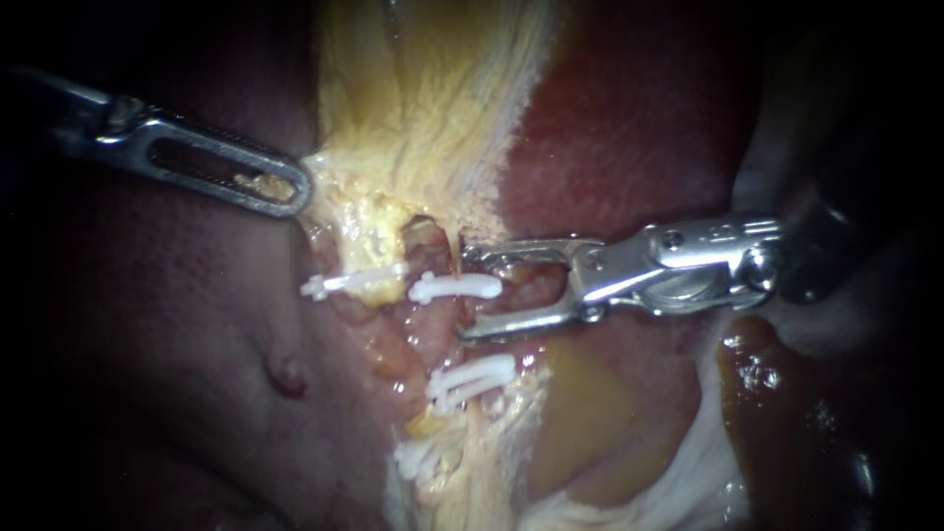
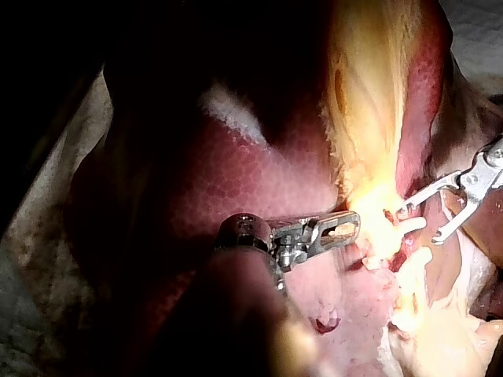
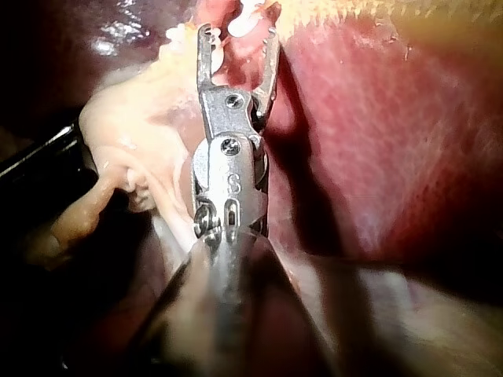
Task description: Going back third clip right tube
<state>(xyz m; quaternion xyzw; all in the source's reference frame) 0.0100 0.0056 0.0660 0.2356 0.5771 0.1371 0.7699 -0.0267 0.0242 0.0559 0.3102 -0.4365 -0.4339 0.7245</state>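
Where the right tube point(image 1: 425, 334) runs beside the liver point(image 1: 629, 128), white clips are seen across it: an upper clip point(image 1: 455, 286) and lower clips point(image 1: 472, 379). The upper clip's end lies between the tips of the right instrument point(image 1: 464, 295), whose claw is spread open and empty. The yellow tissue point(image 1: 393, 128) above the tube is gripped at its edge by the closed claw of the left instrument point(image 1: 280, 185).

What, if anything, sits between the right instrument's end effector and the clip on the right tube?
Nothing visible. The right instrument has its end effector open, straddling the near end of the white clip on the tube; only a bare gap separates them. Its way back over the liver also looks clear.
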